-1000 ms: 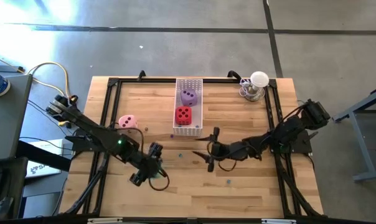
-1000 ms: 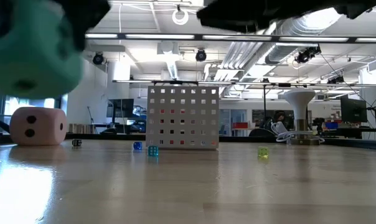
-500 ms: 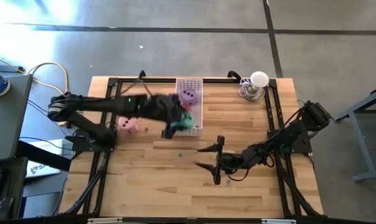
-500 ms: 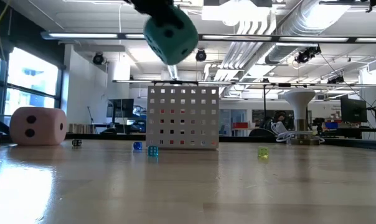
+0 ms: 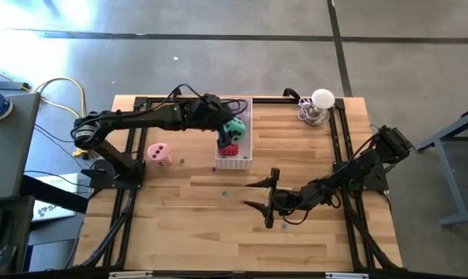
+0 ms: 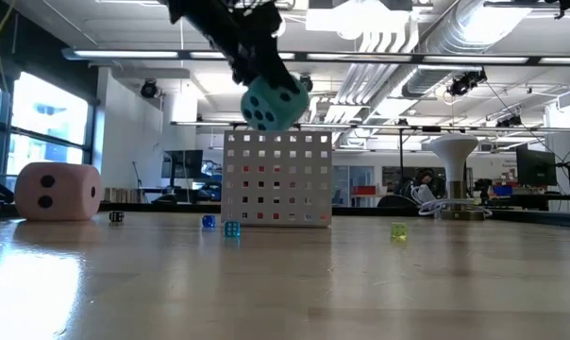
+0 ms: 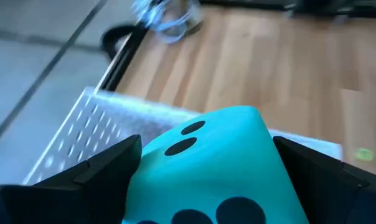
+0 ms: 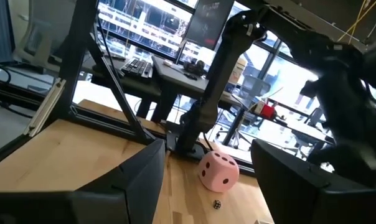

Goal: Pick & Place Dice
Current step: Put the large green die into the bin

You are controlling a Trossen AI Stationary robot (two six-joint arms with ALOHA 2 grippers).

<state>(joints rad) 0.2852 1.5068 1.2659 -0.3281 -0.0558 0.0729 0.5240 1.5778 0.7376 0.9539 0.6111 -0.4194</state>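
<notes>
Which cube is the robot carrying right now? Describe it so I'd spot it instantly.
Find the white perforated tray at the table's far middle. Just above it the left gripper holds the green die in its fingers. It is the only teal-green cube and the only one off the table; the pink die sits alone beside the tray.

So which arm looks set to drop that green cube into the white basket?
The left. Its left gripper already holds the green die above the white tray; the right gripper waits open, apart.
</notes>
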